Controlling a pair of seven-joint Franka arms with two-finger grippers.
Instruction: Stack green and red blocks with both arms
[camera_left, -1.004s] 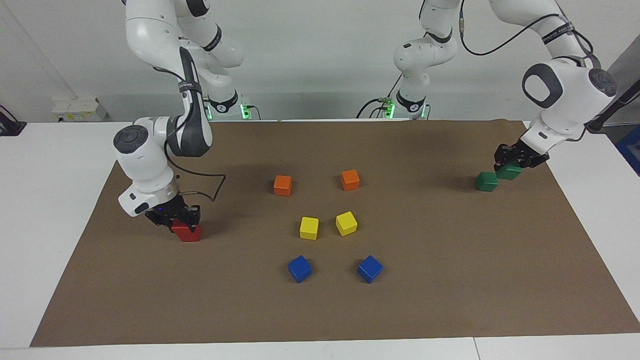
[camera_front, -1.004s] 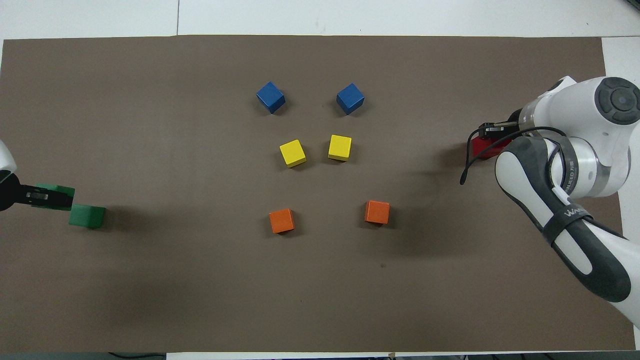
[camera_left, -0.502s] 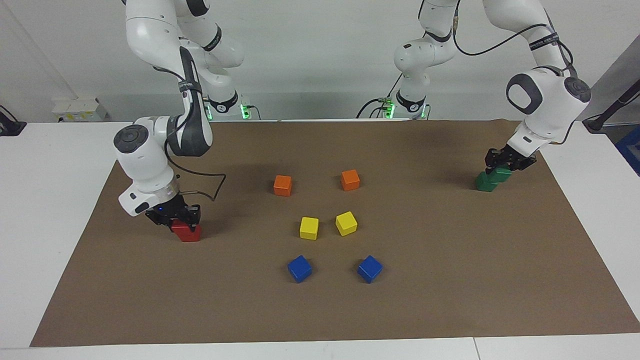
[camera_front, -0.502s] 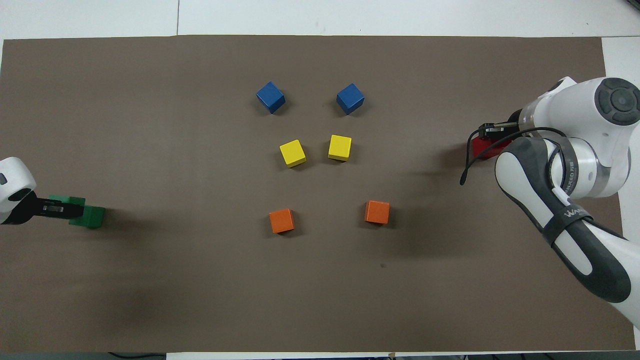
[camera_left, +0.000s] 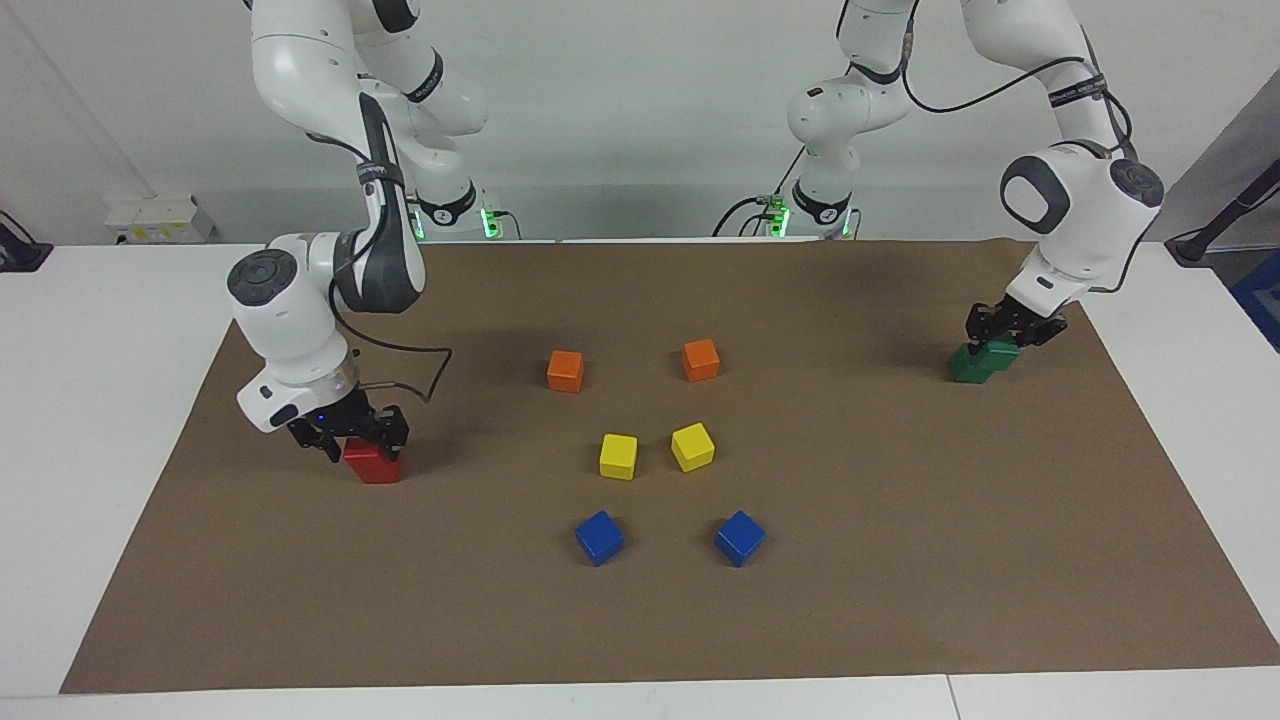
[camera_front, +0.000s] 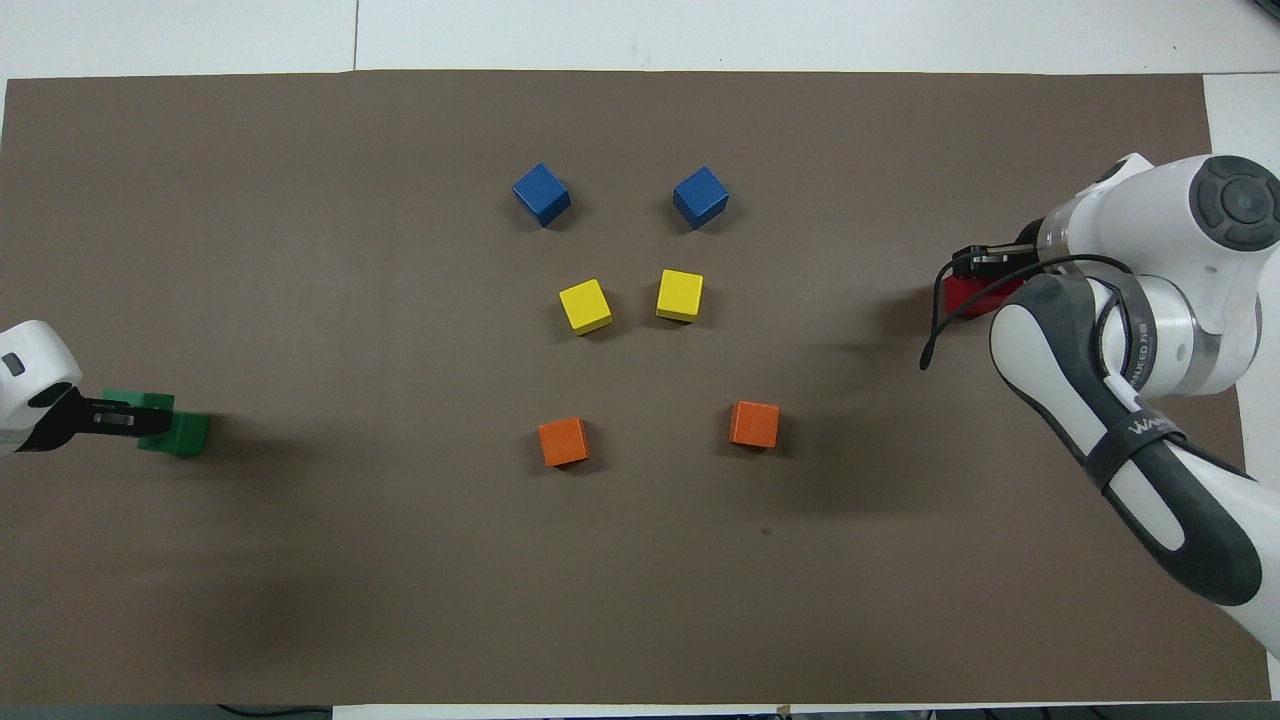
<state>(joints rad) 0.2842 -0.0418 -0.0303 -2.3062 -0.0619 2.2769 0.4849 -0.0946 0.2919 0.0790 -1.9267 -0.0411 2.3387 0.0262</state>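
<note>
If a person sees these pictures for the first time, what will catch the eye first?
Probably the two busy ends of the brown mat. The left gripper holds a green block over another green block; the right gripper stands open around the red stack. Between them lie paired orange, yellow and blue blocks.

Right claw (camera_left: 348, 440) opened, left claw (camera_left: 1003, 333) carried green block (camera_left: 1001, 350) over.

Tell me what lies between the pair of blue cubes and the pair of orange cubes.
Two yellow cubes, side by side, and nothing else. The overhead view shows it plainly.
</note>
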